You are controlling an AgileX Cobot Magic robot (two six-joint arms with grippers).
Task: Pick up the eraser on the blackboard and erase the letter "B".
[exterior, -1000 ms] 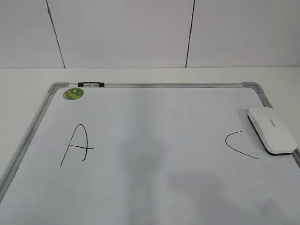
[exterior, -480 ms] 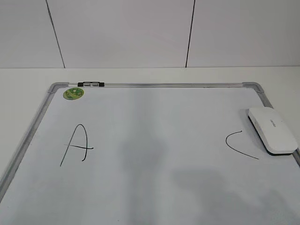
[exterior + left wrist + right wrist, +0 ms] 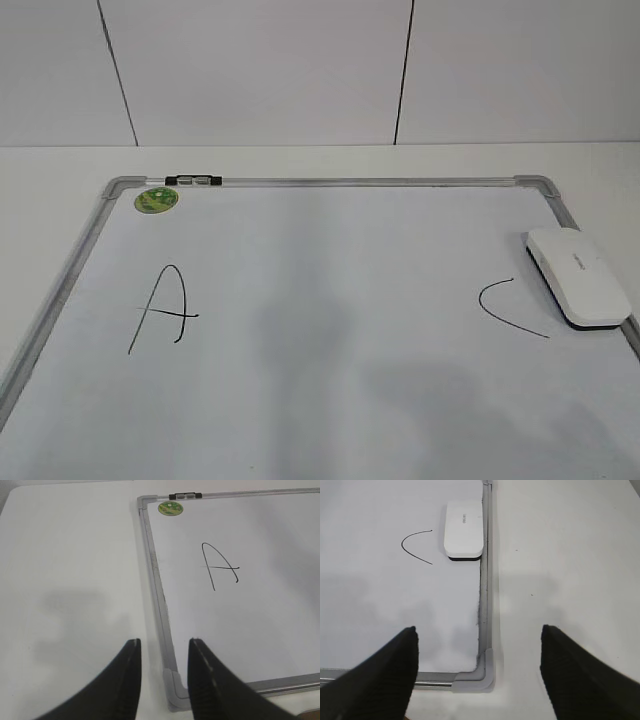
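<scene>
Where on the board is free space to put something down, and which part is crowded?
The blackboard is bare across its middle, between the letter A and the letter C; no B shows there. The near strip below both letters is also bare. The right edge is crowded: the eraser lies by the frame beside the C. A green sticker fills the far-left corner.

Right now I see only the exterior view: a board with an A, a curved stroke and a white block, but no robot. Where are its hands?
Observer: The right gripper hangs wide open above the near right corner of the blackboard, below the edge of your picture.
Operator: Is it touching the white block?
Observer: No. The eraser lies farther along the right frame, well apart from that gripper.
Operator: And the other hand?
Observer: The left gripper hovers at the near left corner, its jaws only narrowly parted and holding nothing.
</scene>
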